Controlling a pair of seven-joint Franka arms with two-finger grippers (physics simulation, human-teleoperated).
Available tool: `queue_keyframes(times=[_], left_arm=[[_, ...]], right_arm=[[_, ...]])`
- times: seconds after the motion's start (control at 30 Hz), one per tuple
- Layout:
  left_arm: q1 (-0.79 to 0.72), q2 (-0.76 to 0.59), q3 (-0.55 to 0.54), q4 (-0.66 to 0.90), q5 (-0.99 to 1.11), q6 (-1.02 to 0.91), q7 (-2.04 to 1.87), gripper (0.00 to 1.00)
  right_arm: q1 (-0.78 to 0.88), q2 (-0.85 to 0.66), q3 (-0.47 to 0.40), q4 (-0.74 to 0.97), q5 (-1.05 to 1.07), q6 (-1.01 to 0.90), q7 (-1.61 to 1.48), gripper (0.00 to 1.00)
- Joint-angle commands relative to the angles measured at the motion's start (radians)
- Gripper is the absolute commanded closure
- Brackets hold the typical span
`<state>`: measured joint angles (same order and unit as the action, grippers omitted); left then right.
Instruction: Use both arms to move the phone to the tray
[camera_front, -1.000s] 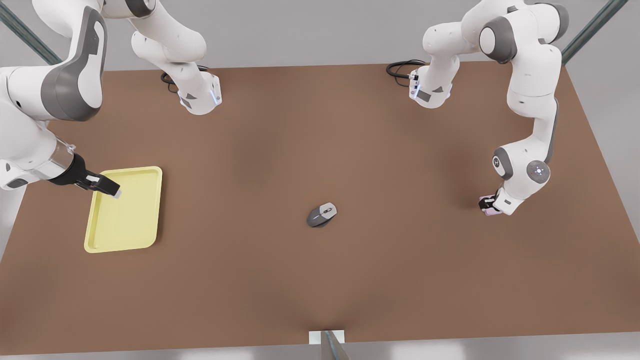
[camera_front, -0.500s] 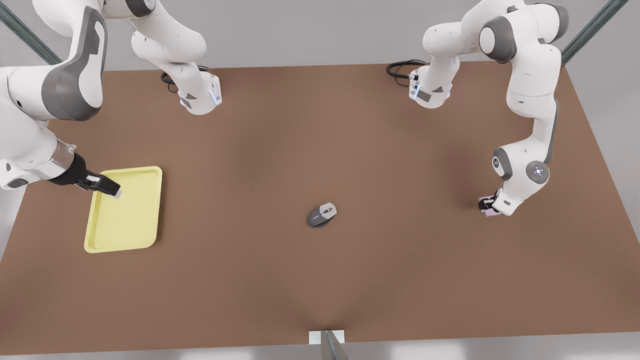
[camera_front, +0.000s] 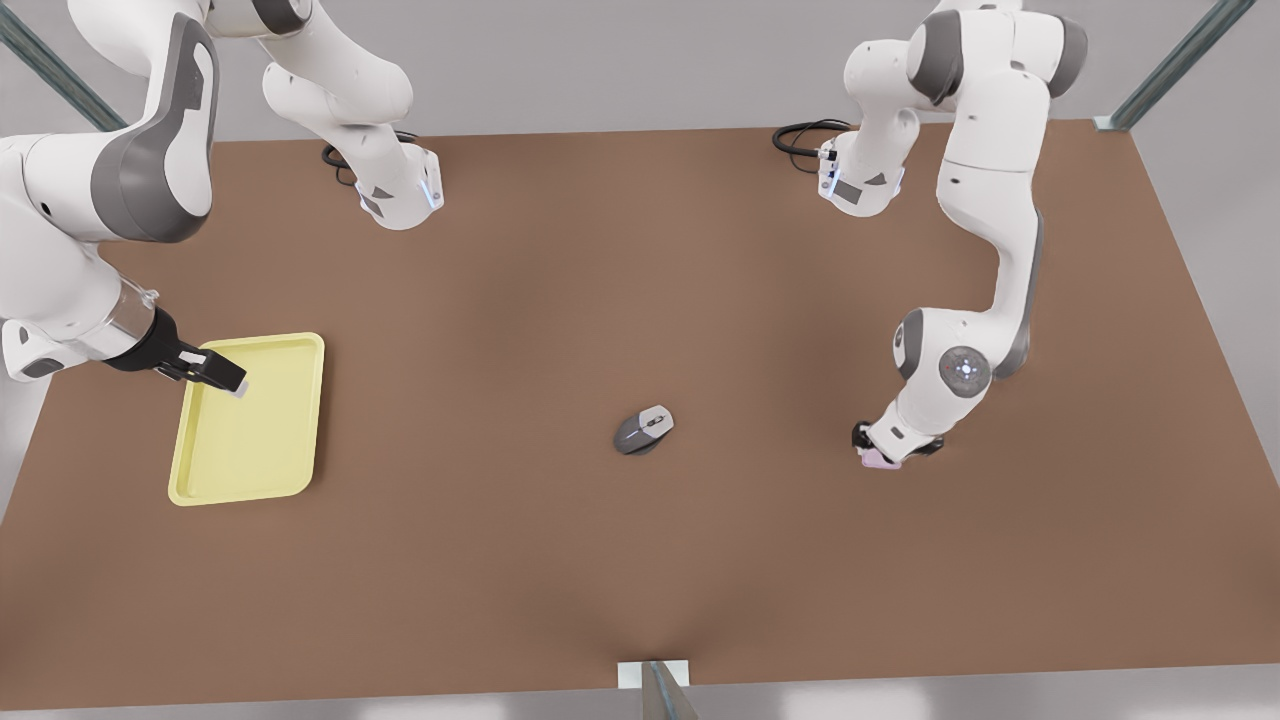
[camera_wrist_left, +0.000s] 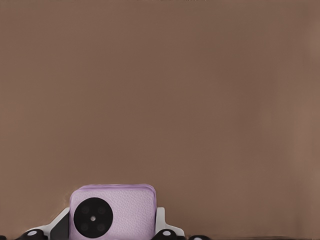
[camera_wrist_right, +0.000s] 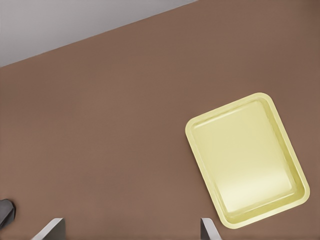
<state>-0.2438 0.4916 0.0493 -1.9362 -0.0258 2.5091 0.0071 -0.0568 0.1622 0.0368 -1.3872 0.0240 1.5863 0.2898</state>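
Observation:
The pale pink phone (camera_wrist_left: 112, 210), one black camera circle showing, sits between the fingers of my left gripper (camera_wrist_left: 112, 229), which is shut on it. In the front view this gripper (camera_front: 886, 448) hangs low over the brown table right of centre, with the phone (camera_front: 879, 460) peeking out beneath the wrist. The pale yellow tray (camera_front: 250, 420) lies at the front view's left. My right gripper (camera_front: 218, 374) hovers over the tray's far left corner, open and holding nothing. The right wrist view looks down on the tray (camera_wrist_right: 247, 160).
A grey computer mouse (camera_front: 643, 429) lies near the table's middle, between the phone and the tray. Both arm bases (camera_front: 400, 195) (camera_front: 858, 185) stand at the far edge, with black cables beside them. A small bracket (camera_front: 652, 675) sits at the near edge.
My left gripper has carried the phone toward the front view's left and slightly nearer the front, closer to the mouse. The right arm has hardly moved over the tray.

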Motion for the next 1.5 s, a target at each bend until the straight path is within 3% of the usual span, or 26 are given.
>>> queue_keyframes(times=[0.0, 0.27, 0.6, 0.7, 0.93, 1.07, 1.1, 1.13, 1.23, 1.3, 1.33, 1.4, 1.47], left_arm=[[-0.081, 0.005, 0.000, 0.031, -0.005, -0.114, -0.482, 0.25], [-0.364, 0.228, -0.002, 0.456, -0.026, -0.325, -0.943, 0.25], [-0.537, 0.512, -0.055, 0.944, -0.069, -0.302, -1.035, 0.25], [-0.592, 0.565, -0.054, 0.974, -0.062, -0.118, -0.961, 0.25], [-0.657, 0.697, -0.048, 1.123, 0.003, 0.030, -0.777, 0.23], [-0.650, 0.736, -0.042, 1.145, 0.003, 0.088, -0.768, 0.22], [-0.652, 0.736, -0.042, 1.145, 0.004, 0.091, -0.756, 0.16], [-0.655, 0.737, -0.043, 1.143, 0.004, 0.090, -0.733, 0.01], [-0.658, 0.762, -0.045, 1.142, 0.038, 0.090, -0.737, 0.01], [-0.658, 0.768, -0.045, 1.142, 0.038, 0.088, -0.740, 0.01], [-0.655, 0.756, -0.043, 1.142, 0.037, 0.030, -0.739, 0.00], [-0.595, 0.641, -0.051, 1.137, 0.027, -0.410, -0.731, 0.00], [-0.487, 0.547, -0.051, 1.129, -0.019, -0.732, -0.670, 0.00]], right_arm=[[0.000, -0.001, 0.000, 0.001, -0.001, 0.000, 0.000, 0.00], [0.006, 0.000, 0.000, -0.001, -0.003, 0.001, 0.000, 0.00], [0.008, 0.011, 0.000, 0.001, 0.001, 0.001, 0.000, 0.00], [0.014, 0.013, 0.000, 0.001, 0.002, 0.008, 0.000, 0.00], [0.003, 0.022, -0.006, 0.039, 0.004, -0.009, -0.001, 0.00], [0.000, -0.016, -0.011, 0.056, 0.008, -0.118, 0.009, 0.00], [-0.002, -0.026, -0.020, 0.060, 0.007, -0.132, 0.005, 0.00], [-0.008, -0.024, -0.023, 0.097, 0.004, -0.167, -0.004, 0.00], [-0.005, -0.012, -0.023, 0.100, 0.007, -0.164, -0.008, 0.00], [-0.006, -0.012, -0.023, 0.099, 0.001, -0.172, -0.178, 0.00], [-0.003, -0.009, -0.023, 0.099, 0.002, -0.172, -0.178, 0.00], [-0.009, -0.003, -0.023, 0.099, -0.010, -0.170, -0.173, 0.00], [0.004, 0.016, -0.015, 0.102, -0.022, -0.170, -0.169, 0.00]])
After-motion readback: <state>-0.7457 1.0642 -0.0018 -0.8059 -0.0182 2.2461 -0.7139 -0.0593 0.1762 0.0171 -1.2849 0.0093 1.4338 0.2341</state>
